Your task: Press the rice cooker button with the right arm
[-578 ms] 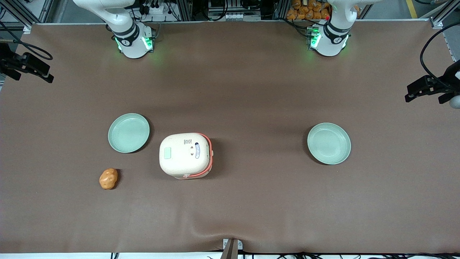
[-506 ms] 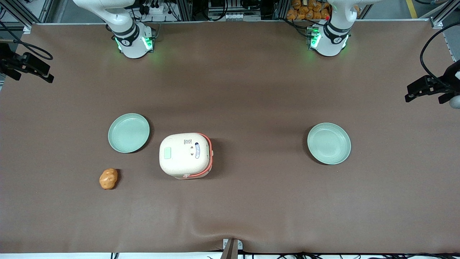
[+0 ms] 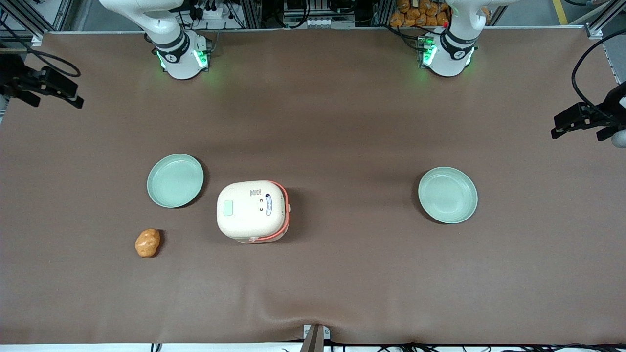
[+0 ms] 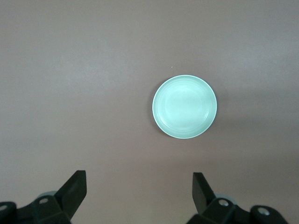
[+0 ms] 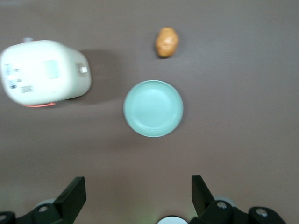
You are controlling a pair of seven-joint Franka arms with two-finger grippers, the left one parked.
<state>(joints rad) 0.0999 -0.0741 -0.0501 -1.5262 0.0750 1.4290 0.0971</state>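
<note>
Approach step: tool [image 5: 135, 196] hangs released, high above bench, well apart from rice cooker [image 3: 252, 211]. Next it needs to get over button [image 3: 228, 208], then descend.

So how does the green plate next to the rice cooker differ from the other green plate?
The plate beside the rice cooker lies close to the cooker and a potato, at the working arm's end; the other plate lies alone toward the parked arm's end. The first looks slightly smaller. Both are round, mint green and bare. The gripper hangs high over the first plate, jaws open.
</note>
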